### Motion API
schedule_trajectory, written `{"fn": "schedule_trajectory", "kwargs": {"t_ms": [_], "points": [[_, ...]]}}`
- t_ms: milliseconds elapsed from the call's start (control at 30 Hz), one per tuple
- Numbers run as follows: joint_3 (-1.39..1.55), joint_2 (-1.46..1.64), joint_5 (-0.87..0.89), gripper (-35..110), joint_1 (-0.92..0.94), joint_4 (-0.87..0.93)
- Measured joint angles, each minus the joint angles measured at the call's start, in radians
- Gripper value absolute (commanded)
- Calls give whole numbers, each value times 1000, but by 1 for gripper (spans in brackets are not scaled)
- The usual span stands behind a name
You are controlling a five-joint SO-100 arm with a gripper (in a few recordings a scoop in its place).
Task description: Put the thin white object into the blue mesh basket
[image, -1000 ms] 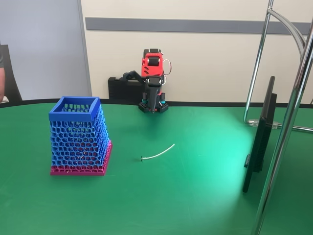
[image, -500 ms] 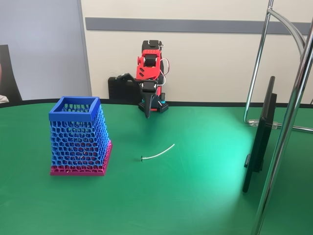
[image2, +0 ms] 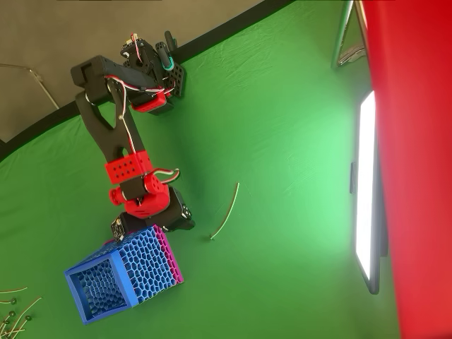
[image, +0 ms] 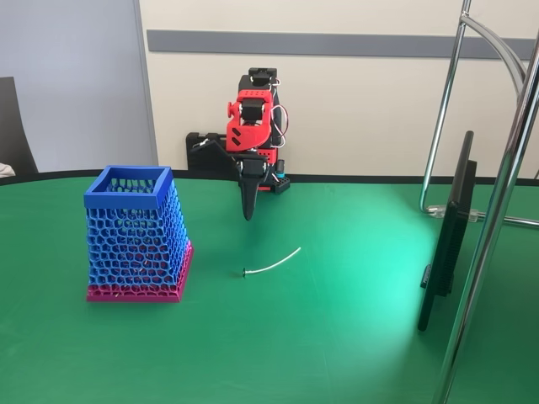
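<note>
A single red-and-black robot arm (image: 253,126) reaches forward from the far edge of a green felt-covered table (image: 337,337), its black two-finger gripper (image: 248,212) pointing down above the cloth at upper centre of the fixed view. The fingers appear slightly open with nothing between them, though the angle is poor. One thin white curved strip with a small dark tip (image: 271,266) lies flat on the table at centre frame, below and slightly right of the gripper and apart from it. One tall blue honeycomb-lattice plastic basket with a magenta base (image: 135,236) stands upright at left. In the overhead view the strip (image2: 226,212) sits right of the basket (image2: 123,279); several similar thin strips (image2: 13,311) lie at lower left. One dark flat screen (image: 446,236) stands edge-on at right.
</note>
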Motion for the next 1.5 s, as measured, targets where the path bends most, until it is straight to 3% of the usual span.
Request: {"fn": "schedule_trajectory", "kwargs": {"t_ms": [633, 1033, 1500], "points": [[-394, -413, -213, 16, -43, 77], [-594, -583, -252, 15, -48, 192], [-742, -709, -276, 15, -48, 198]]}}
